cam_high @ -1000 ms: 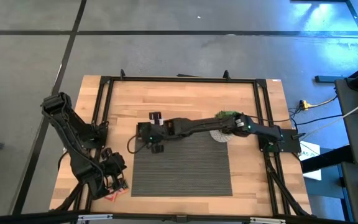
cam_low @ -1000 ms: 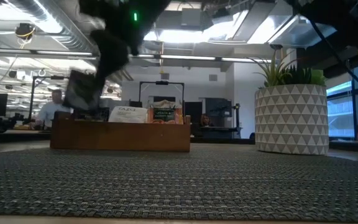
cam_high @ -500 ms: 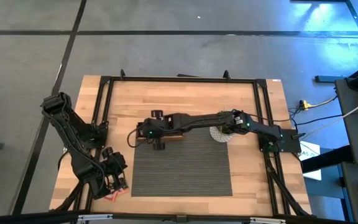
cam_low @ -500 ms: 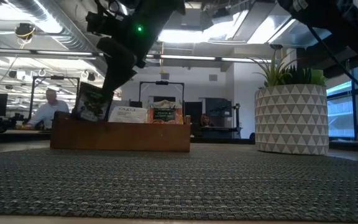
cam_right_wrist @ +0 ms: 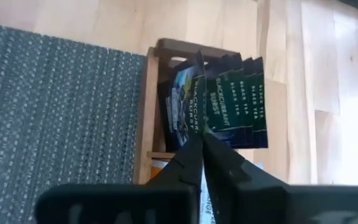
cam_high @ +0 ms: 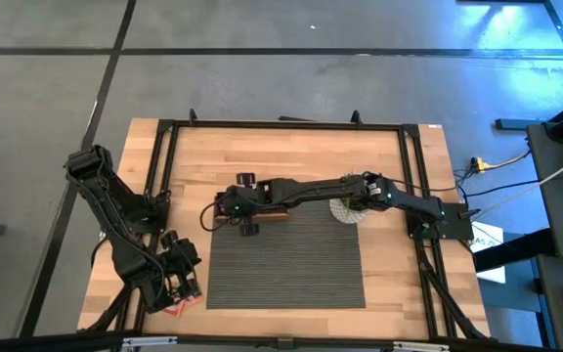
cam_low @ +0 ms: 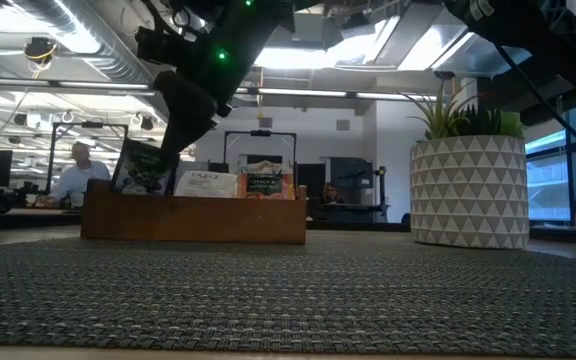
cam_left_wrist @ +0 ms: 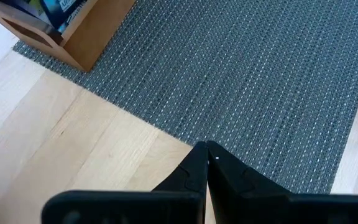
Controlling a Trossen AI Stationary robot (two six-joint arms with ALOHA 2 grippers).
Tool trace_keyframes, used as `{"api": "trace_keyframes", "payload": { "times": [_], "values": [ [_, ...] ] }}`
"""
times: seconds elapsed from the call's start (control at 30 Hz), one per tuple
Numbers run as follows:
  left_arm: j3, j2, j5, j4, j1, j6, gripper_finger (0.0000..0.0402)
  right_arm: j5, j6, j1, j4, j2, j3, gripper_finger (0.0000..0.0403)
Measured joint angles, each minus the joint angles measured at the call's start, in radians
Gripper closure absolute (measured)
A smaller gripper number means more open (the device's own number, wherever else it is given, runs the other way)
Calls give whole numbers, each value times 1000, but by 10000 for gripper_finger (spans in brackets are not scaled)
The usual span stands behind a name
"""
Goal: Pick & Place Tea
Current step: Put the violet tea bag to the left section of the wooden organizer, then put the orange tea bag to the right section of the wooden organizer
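My right gripper (cam_low: pixel 175 148) reaches across from the table's right and is starting to open on a dark tea sachet (cam_low: pixel 144 167) over the left-end compartment of the wooden tray (cam_low: pixel 193 217). In the right wrist view the gripper (cam_right_wrist: pixel 199 138) stands above several dark sachets (cam_right_wrist: pixel 241 106) upright in that compartment. White and orange sachets (cam_low: pixel 236 183) stick up from the other compartments. From above, the right gripper (cam_high: pixel 241 207) hides most of the tray (cam_high: pixel 275 216). My left gripper (cam_left_wrist: pixel 206 149) is shut and waits at the near left (cam_high: pixel 180 282). My right gripper has the dark sachet by its upper edge (cam_right_wrist: pixel 197 121) between the two fingers, coming from above and slanting down. The sachet hangs below the fingers, tilted, and its lower part (cam_low: pixel 138 185) is behind the tray's near wall, among the other dark sachets.
A grey woven mat (cam_high: pixel 286 264) covers the table's middle, with the tray at its far edge. A white patterned plant pot (cam_low: pixel 468 190) stands to the tray's right. A red sachet (cam_high: pixel 177 309) lies by the left gripper near the table's near edge. A black frame rims the table.
My right gripper has moved down and toward the tray, now starting to open on the dark sachet. The sachet hung clear above the tray's left end; now its lower part sits inside the left compartment, more upright than before.
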Motion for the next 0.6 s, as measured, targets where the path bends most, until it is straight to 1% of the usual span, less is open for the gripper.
{"api": "trace_keyframes", "payload": {
  "times": [0.13,0.23,0.33,0.4,0.5,0.6],
  "values": [
    [0,0,0,0,0,0,398,0,0,-11,8,0,0,351],
    [0,0,0,0,0,0,398,0,9,-19,6,0,0,315],
    [0,0,0,0,0,0,398,11,63,-23,7,0,0,280],
    [0,0,-1,0,0,0,398,-12,98,-22,0,-2,7,262],
    [0,0,4,9,0,0,398,-88,109,10,10,-9,20,246],
    [0,0,60,20,0,0,398,-108,111,68,38,-13,-10,237]
  ]
}}
